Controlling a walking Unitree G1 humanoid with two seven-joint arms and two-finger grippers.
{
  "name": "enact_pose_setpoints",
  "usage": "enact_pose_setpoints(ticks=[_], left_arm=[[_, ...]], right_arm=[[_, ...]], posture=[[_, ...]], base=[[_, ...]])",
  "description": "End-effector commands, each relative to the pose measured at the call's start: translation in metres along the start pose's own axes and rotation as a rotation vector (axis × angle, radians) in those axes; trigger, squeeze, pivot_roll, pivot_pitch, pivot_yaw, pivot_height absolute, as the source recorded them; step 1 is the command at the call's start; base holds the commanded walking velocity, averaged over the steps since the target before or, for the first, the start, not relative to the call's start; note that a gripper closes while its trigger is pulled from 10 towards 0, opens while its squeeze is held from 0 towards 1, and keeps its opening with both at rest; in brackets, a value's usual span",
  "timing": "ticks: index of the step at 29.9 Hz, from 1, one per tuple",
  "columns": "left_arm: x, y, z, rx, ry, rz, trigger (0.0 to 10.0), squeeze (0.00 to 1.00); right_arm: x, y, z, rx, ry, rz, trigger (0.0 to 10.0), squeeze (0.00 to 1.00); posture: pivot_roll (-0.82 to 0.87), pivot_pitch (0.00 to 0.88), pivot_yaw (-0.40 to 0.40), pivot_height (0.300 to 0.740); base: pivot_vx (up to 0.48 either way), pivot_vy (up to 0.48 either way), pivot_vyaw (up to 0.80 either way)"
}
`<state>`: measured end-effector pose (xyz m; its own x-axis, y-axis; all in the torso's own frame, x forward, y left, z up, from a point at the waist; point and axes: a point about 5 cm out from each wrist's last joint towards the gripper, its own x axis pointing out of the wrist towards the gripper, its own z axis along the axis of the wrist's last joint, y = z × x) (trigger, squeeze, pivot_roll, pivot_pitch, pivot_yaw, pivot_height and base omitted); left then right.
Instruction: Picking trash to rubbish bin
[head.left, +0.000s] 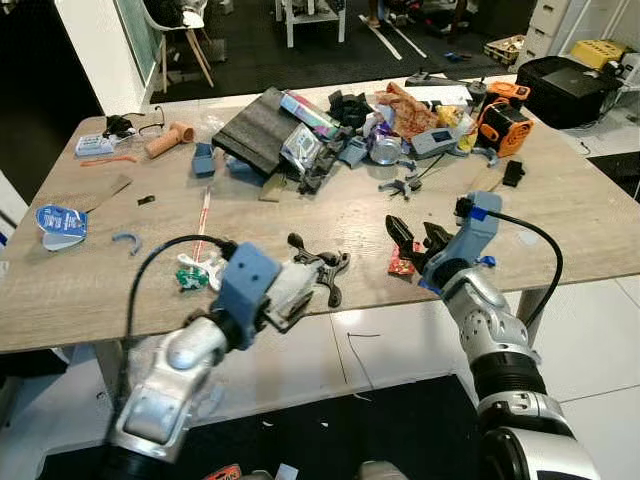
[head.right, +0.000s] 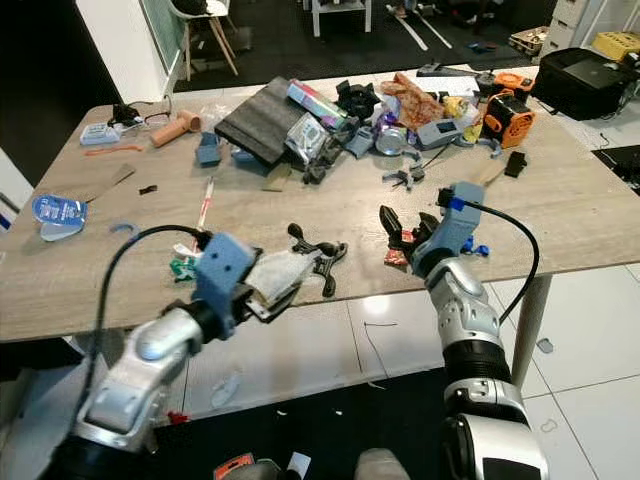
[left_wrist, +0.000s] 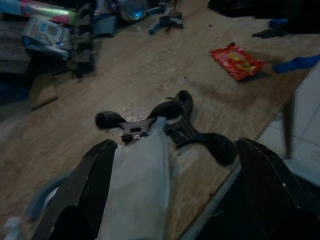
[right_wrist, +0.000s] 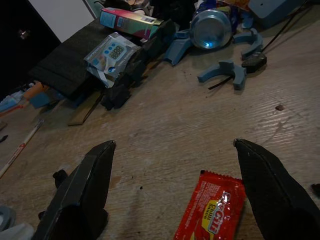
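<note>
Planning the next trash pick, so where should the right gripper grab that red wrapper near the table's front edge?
The red wrapper lies flat between the open fingers of the right gripper. Probably come straight down and pinch across its narrow width near the middle; a flat packet offers no raised edge to hook.

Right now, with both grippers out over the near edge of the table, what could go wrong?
1. The right gripper is open around the red wrapper, which lies flat; the fingers may slide over it rather than lift it.
2. The left gripper has a pale crumpled piece between its wide-open fingers, so it may drop.
3. That piece touches the black plastic part at the table edge; a pull could knock the part off.
</note>
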<state>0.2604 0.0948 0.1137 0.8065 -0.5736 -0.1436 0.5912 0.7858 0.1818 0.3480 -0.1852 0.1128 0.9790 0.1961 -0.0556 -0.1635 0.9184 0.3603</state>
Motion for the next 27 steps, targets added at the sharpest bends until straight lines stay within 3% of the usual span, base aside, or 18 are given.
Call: enact_pose_setpoints(ticks=[1, 7, 11, 21, 27], left_arm=[[0.005, 0.002, -0.003, 0.038, 0.045, 0.095, 10.0, 0.00], [0.010, -0.001, -0.003, 0.048, 0.064, 0.147, 10.0, 0.00], [0.013, 0.001, -0.011, 0.063, 0.141, 0.216, 10.0, 0.00], [0.020, -0.004, -0.026, 0.001, 0.252, 0.201, 10.0, 0.00], [0.021, -0.004, -0.030, -0.034, 0.283, 0.204, 10.0, 0.00]], right_arm=[[-0.001, 0.000, -0.001, 0.010, 0.000, -0.005, 10.0, 0.00], [-0.001, 0.000, -0.001, 0.010, 0.000, -0.005, 10.0, 0.00], [-0.001, 0.001, -0.001, 0.011, -0.001, -0.004, 10.0, 0.00], [-0.001, 0.002, -0.003, 0.016, 0.001, 0.001, 10.0, 0.00], [-0.003, 0.012, -0.006, 0.004, 0.021, 0.117, 10.0, 0.00]], posture=[[-0.15, 0.000, 0.036, 0.740], [-0.15, 0.000, 0.038, 0.740], [-0.15, 0.000, 0.042, 0.740], [-0.15, 0.000, 0.049, 0.740], [-0.16, 0.000, 0.050, 0.740]], base=[[0.000, 0.000, 0.00], [0.000, 0.000, 0.00], [0.000, 0.000, 0.00], [0.000, 0.000, 0.00], [0.000, 0.000, 0.00]])
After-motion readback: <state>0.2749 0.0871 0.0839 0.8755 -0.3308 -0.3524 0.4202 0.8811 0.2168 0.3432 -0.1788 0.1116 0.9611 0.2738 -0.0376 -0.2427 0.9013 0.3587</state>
